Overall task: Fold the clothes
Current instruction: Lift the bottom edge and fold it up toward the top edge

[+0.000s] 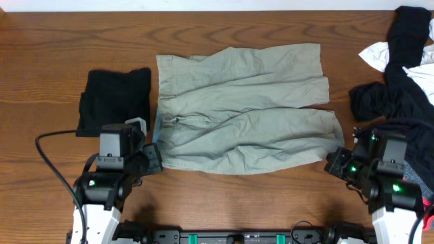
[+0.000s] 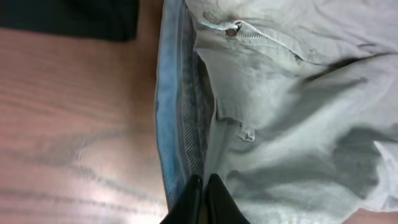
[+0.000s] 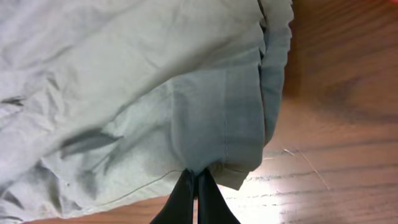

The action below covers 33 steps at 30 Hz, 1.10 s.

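Overhead cam top-down, wrist cams close, prob. sharing shorts (image 1: 244, 115)

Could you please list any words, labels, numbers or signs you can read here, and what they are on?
None: no text shows on the shorts, the folded black garment, the clothes pile or the table.
The zip pull is too blurred to check.

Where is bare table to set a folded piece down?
Free: the far-left corner of the table, the strip beyond the shorts, and left of the black garment. Crowded: the right, by the pile.
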### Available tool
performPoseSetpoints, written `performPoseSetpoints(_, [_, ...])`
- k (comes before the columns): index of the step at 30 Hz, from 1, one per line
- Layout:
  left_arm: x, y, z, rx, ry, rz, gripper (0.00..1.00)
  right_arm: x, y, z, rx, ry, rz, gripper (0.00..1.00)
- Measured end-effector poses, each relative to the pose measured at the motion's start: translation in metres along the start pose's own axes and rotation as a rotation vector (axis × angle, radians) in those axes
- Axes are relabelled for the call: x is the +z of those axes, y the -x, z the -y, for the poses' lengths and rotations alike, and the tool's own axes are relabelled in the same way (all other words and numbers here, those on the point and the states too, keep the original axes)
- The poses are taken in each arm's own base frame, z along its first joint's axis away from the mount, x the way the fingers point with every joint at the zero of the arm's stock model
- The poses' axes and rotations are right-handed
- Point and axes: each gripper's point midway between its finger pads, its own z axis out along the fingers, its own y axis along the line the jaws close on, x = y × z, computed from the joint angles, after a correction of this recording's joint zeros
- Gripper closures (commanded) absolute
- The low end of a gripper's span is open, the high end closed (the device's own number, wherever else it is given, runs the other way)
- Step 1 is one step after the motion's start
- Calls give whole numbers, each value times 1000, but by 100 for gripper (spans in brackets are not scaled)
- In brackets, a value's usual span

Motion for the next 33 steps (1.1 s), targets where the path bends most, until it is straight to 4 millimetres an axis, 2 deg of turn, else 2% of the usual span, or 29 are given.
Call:
performPoseSetpoints(8, [-19,-28,-6,-9,15,-45,94,-25,1,-4,-11,-10,43,99])
performPoseSetpoints(13, [-28,-22,-1,3,-10,17,94,-40,17,-12,-23,-6,92,99])
performPoseSetpoints(17, [-31,10,10,24,-53,144,94,-40,31,-13,-21,-27,91,99])
performPoseSetpoints(24, [-29,75,25,24,-87,345,94,-13,67,-13,-12,-85,-18,99])
performPoseSetpoints(27, [-18,99,29,25,-91,387,94,1,89,-16,-13,-95,-47,99])
performPoseSetpoints(33, [19,138,31,16,-87,436,94,41,130,-18,-28,-106,-80,99])
